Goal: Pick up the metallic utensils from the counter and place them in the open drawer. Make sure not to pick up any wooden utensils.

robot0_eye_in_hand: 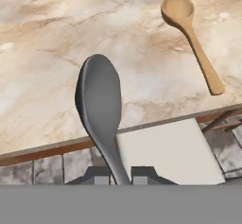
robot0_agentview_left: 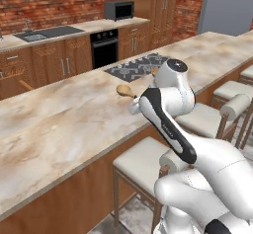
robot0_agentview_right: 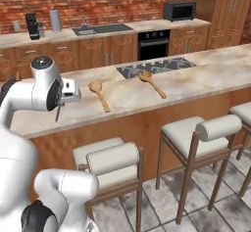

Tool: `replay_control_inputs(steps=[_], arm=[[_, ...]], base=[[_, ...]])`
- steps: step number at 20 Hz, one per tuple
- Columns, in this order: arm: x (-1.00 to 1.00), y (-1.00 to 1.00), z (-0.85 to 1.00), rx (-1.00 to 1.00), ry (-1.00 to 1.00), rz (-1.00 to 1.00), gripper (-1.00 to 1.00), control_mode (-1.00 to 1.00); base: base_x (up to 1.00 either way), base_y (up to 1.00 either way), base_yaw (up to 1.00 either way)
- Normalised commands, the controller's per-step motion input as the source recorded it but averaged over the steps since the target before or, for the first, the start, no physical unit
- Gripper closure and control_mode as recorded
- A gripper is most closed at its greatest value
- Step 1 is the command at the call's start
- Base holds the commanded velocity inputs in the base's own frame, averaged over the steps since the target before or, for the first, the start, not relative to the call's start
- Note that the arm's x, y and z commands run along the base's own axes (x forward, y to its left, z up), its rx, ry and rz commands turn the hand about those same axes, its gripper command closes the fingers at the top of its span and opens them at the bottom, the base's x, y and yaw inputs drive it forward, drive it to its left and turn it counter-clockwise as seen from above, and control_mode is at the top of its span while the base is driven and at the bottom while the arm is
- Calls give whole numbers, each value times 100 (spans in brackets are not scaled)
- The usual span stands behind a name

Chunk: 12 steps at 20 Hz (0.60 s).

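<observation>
The spoon (robot0_eye_in_hand: 99,105) is held above the counter (robot0_eye_in_hand: 56,53) edge, its handle pinched between the closed gripper (robot0_eye_in_hand: 120,175) fingers. Judged light, rigid and slick; the thin handle may pivot, so grip near mid-handle. A wooden spoon (robot0_eye_in_hand: 191,36) lies nearby.

In the left base view the arm (robot0_agentview_left: 168,114) hides most of one wooden spoon (robot0_agentview_left: 125,91); the silver spoon's (robot0_eye_in_hand: 100,109) handle end is hidden between the fingertips, lower centre of the hand view
</observation>
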Motion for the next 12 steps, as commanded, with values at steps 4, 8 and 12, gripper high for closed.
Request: replay_control_inputs(steps=[4,8,12], arm=[[-100,-29,7,0,-11,-1,100,-100],[-95,-3,20,0,-13,0,100,-100],[-21,2,19,0,-1,0,100,-100]], base=[[0,0,0],[0,0,0],[0,0,0]])
